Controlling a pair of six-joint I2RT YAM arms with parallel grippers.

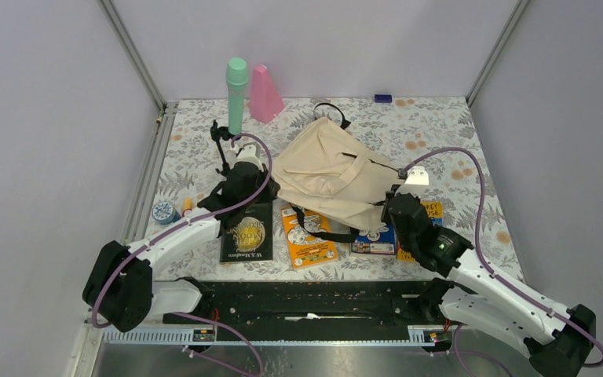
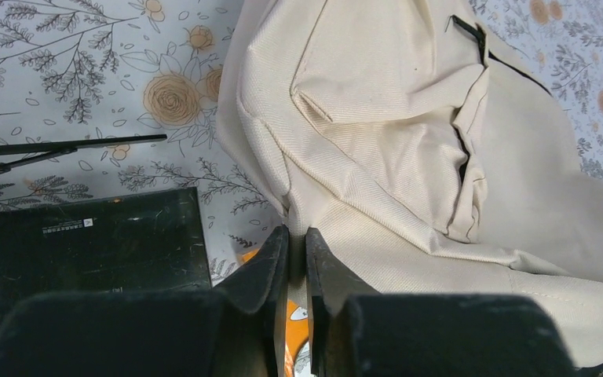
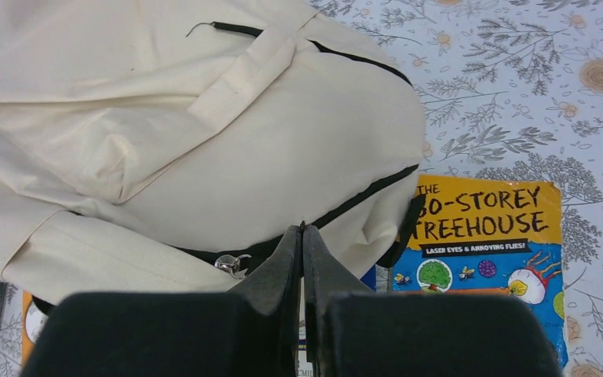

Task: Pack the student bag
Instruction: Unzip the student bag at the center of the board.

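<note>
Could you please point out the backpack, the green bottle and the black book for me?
Backpack [image 1: 326, 169]: top view, middle of its cream front panel.
Green bottle [image 1: 236, 98]: top view, on its upright body.
Black book [image 1: 248, 238]: top view, on its front cover.

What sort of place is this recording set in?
Probably a robot lab test cell, not a real classroom: plain walls with metal frame posts box in a floral-covered table, two arms are bolted along its near edge, and the student bag and books lie out like props.
</note>
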